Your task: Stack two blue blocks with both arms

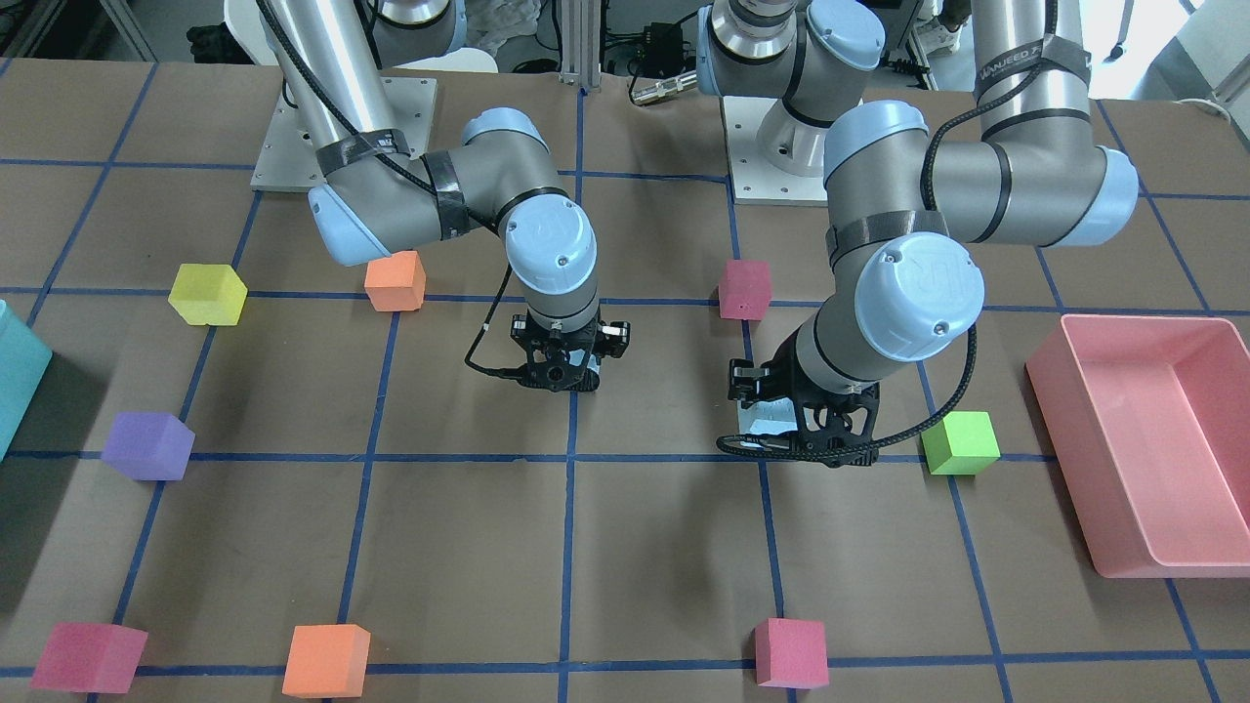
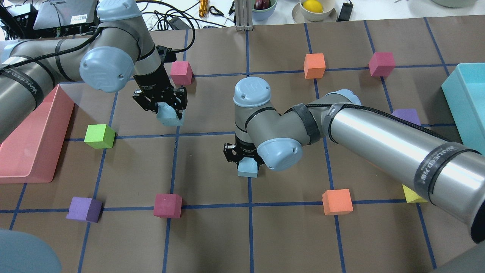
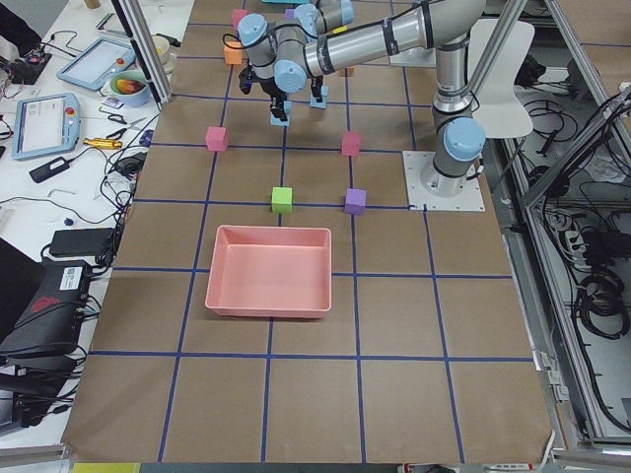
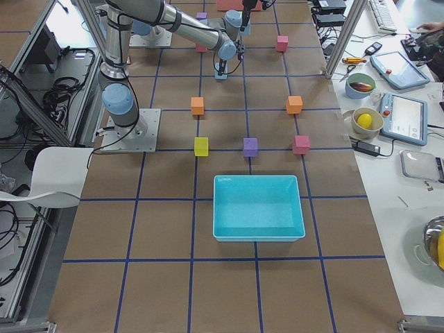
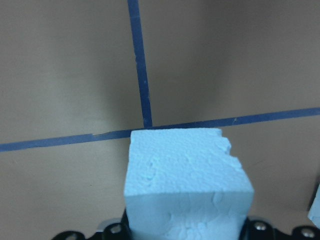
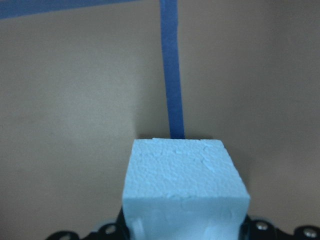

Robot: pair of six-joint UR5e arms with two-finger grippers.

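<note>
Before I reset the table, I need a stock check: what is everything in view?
blue foam cube: 2, pale blue, one in each gripper, second, mid-table
crimson foam cube: 3, crimson, far left, far right, near left
orange foam cube: 2, orange, far right, near right
purple foam cube: 2, purple, near left, right near teal bin
yellow foam cube: 1, yellow, near right
green foam cube: 1, lime, left, near pink bin
pink bin: 1, pink, left end
teal bin: 1, teal, right end
bowl with lemon: 1, pale, beyond the table
left arm, right arm: 2, grey, light-blue caps
left gripper, right gripper: 2, black, each shut on a blue foam cube
</note>
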